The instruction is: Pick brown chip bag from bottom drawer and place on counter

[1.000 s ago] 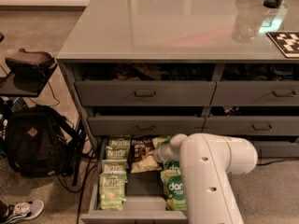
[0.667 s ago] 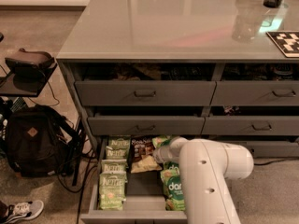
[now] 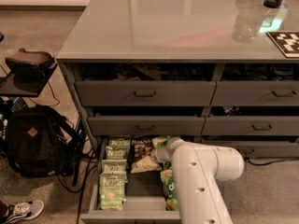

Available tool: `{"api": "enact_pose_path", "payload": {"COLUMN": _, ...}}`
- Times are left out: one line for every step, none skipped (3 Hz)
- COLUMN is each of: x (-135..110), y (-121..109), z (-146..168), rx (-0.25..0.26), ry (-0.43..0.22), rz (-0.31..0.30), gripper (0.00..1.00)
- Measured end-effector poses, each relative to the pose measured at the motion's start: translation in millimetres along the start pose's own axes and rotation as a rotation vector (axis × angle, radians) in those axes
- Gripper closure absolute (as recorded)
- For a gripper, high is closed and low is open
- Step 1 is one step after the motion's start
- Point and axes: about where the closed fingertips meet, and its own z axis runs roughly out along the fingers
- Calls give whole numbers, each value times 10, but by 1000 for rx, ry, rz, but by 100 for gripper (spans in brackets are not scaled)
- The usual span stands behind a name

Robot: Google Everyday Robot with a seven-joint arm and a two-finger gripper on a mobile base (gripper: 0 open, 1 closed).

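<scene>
The gripper (image 3: 156, 154) is down inside the open bottom drawer (image 3: 122, 217), at the end of the white arm (image 3: 201, 181) that reaches in from the drawer's right front corner. It sits against the right edge of the brown bag (image 3: 141, 156), about level with the bag's middle; whether it is clenched or released cannot be told, nor whether it grips the bag or only touches it

The brown bag lies in the drawer's back half, in the middle column, its dark top toward the back and its pale tan chip picture toward the front. Its white script is too small to read

Along the drawer's left side lie pale green bags (image 3: 112, 190) in a row from back to front, each marked "Kettle". Along the drawer's right side lie bright green bags (image 3: 168, 192), partly hidden behind the arm; their white lettering is cut off by it

Above the drawer are two tiers of shallower drawers (image 3: 145, 93) with bar handles, and over them the glossy counter (image 3: 168, 27). Left of the drawer, on the floor, stands a dark backpack (image 3: 32, 141)
</scene>
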Motion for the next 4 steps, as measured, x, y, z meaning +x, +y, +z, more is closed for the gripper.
{"api": "enact_pose_path", "payload": {"x": 58, "y": 45, "z": 83, "rx": -20, "ry": 32, "rz": -6, "gripper": 0}}
{"api": "enact_pose_path", "payload": {"x": 117, "y": 113, "z": 154, "rx": -46, "ry": 60, "rz": -7, "gripper": 0}}
{"api": "enact_pose_path", "payload": {"x": 164, "y": 126, "z": 198, "rx": -54, "ry": 79, "rz": 0, "gripper": 0}}
{"api": "enact_pose_path", "payload": {"x": 188, "y": 126, "z": 241, "rx": -56, "ry": 89, "rz": 4, "gripper": 0}}
